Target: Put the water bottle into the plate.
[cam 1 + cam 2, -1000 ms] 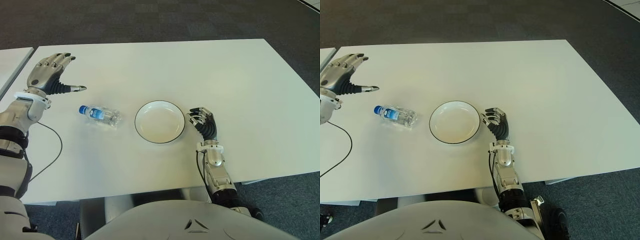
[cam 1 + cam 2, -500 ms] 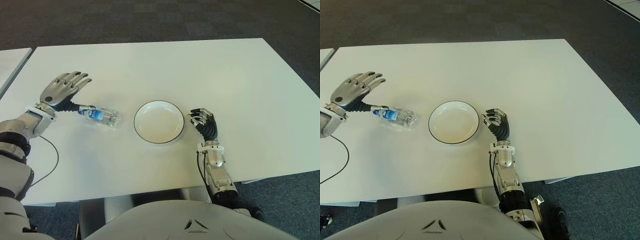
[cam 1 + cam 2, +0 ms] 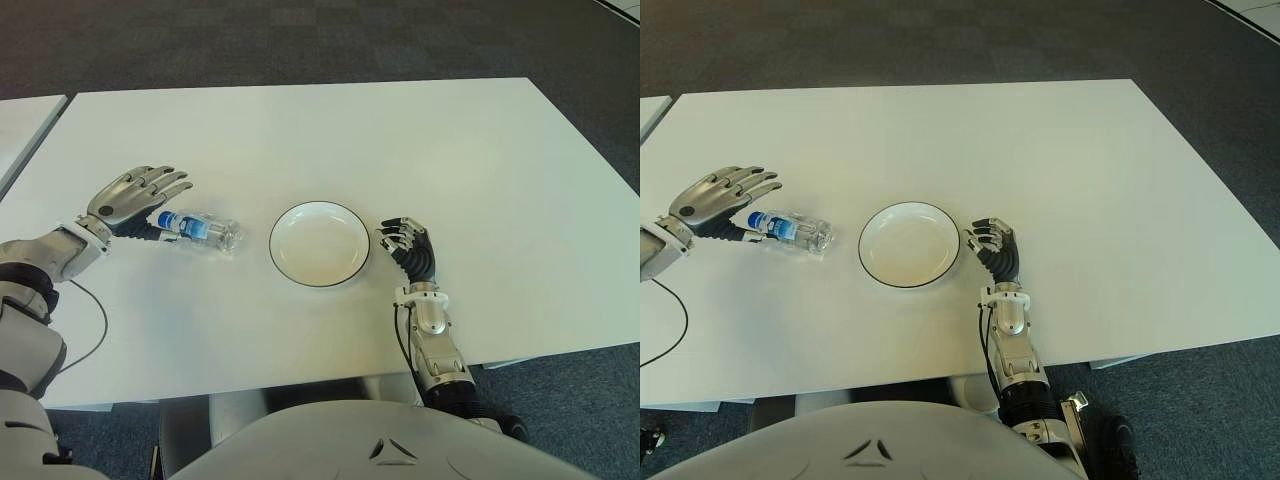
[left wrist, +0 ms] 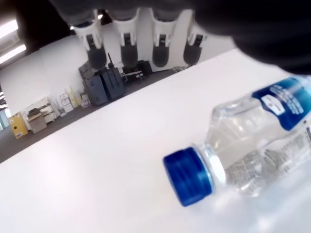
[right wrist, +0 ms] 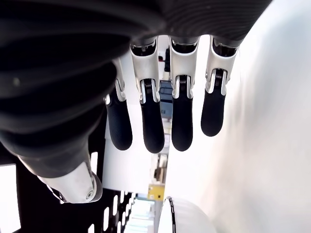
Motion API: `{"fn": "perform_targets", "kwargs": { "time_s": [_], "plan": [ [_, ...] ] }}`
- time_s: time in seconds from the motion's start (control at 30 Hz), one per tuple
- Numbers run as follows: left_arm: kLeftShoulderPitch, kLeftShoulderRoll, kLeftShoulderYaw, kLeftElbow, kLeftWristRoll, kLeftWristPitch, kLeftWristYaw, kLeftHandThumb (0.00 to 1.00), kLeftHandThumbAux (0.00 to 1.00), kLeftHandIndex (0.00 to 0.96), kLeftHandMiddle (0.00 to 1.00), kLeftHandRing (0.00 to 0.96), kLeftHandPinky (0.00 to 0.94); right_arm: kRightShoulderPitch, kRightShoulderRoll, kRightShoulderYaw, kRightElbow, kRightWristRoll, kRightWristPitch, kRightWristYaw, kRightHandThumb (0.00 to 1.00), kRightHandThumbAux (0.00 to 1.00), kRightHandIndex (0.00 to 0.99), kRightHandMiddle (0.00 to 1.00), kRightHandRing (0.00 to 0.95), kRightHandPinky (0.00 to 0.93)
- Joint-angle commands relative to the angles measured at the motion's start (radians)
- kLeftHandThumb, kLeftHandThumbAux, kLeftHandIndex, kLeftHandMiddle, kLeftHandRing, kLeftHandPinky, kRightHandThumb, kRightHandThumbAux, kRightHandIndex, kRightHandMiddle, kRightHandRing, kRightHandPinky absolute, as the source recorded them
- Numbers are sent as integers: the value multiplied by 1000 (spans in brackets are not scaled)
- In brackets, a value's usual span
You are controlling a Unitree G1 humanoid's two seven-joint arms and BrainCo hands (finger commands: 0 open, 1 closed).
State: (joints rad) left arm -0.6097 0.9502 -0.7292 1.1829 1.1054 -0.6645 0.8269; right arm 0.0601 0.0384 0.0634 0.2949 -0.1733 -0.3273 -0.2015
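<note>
Ideally the left hand [image 3: 135, 195], fingers spread and empty, wraps the clear blue-capped plastic water bottle [image 3: 200, 229] mid-body; the right hand [image 3: 408, 244] shows loosely curled and empty beside the white black-rimmed round plate [image 3: 283, 269].

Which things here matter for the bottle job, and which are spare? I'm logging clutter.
Job: water bottle lying on its side; empty plate; open left hand over its cap end.
Spare: right hand beside the plate; table; cable.
</note>
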Motion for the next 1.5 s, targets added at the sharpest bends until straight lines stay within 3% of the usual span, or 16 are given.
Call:
{"fn": "perform_targets", "kwargs": {
  "time_s": [0.03,0.47,0.83,1.07,1.5],
  "plan": [
    [0,-25,-45,14,40,19,-4,403,132,0,0,0,0,8,2,-1,3,0,12,-1,705,737,415,410,386,385],
    [-10,-64,-137,45,87,48,-41,415,154,0,0,0,0,15,-2,-3,-11,-7,15,-6,702,738,415,408,381,382],
    [-22,-144,-195,101,97,115,-92,401,144,0,0,0,0,22,-1,-7,-23,-1,23,-5,706,737,416,416,386,382],
    [-46,-206,-211,138,87,156,-149,394,157,0,0,0,0,24,-2,-10,-23,3,17,-4,707,737,416,419,388,383],
    [-90,-260,-232,149,80,172,-215,371,198,0,0,0,0,34,-2,-12,-40,4,32,-6,705,737,416,418,386,378]
  ]
}}
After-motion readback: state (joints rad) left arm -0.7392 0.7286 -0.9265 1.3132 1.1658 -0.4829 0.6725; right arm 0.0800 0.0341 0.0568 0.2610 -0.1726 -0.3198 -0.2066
